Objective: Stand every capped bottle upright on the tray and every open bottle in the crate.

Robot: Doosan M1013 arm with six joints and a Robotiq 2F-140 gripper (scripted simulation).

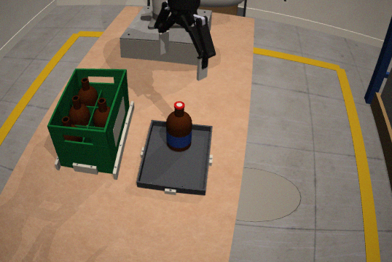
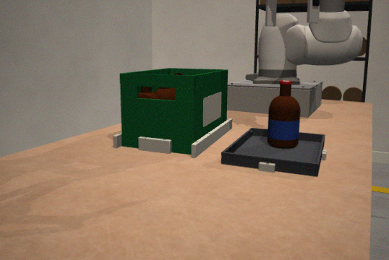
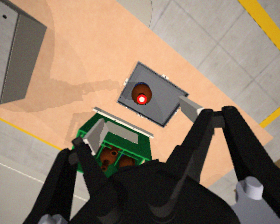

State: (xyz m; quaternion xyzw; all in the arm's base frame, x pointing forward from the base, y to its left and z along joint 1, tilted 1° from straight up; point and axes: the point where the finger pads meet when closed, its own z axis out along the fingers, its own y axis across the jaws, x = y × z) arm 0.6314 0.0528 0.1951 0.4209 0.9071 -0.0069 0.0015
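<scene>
One capped brown bottle with a red cap and a blue label stands upright on the dark grey tray. Several open brown bottles stand in the green crate, left of the tray. My gripper is open and empty. It hangs high above the table, behind the tray and towards the robot's base, with its fingers pointing down.
The grey base block stands at the table's far end. Small white brackets hold the crate and tray in place. A yellow line marks the floor to the right, and a shelf rack stands behind.
</scene>
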